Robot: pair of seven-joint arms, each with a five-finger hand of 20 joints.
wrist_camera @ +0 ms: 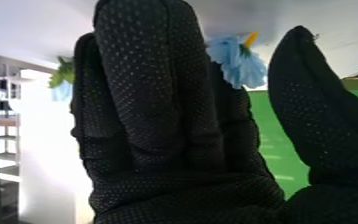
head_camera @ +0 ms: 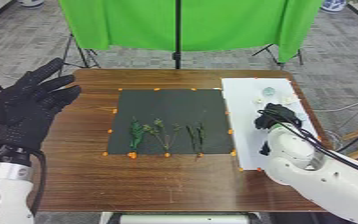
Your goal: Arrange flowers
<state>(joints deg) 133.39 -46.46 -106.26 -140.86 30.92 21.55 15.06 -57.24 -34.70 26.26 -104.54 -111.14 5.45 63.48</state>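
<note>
Flowers (head_camera: 269, 91) lie on the far part of the white sheet (head_camera: 249, 142), apart from the green sprigs (head_camera: 137, 134) on the black mat (head_camera: 171, 107), probably so we can add blooms to laid-out greenery. Our right hand (head_camera: 278, 116) is over the sheet, fingers straight and thumb spread, suiting a pinch; whether it touches the blue flower (wrist_camera: 244, 70), we cannot tell. Our left hand (head_camera: 24, 107), open, is raised beside the table (head_camera: 158, 187), likely leaving the mat accessible.
</note>
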